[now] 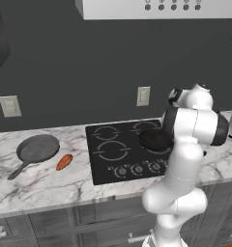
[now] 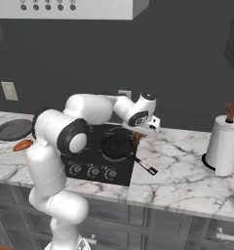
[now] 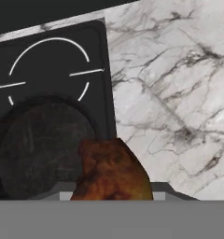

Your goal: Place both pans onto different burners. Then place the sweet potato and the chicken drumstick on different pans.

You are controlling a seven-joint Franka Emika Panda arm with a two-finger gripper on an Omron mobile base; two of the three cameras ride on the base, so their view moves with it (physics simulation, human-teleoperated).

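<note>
The tool (image 2: 138, 135) grips the golden-brown chicken drumstick (image 3: 111, 170) and holds it above the right edge of the near-black pan (image 2: 117, 145), which sits on a front burner of the cooktop (image 1: 104, 154). The grey pan (image 1: 36, 149) and sweet potato (image 1: 64, 161) lie on the marble bench (image 1: 40, 185), well left.

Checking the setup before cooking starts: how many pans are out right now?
2. The near-black pan sits on the cooktop's front right burner; the dull grey pan lies on the marble counter left of the cooktop.
</note>
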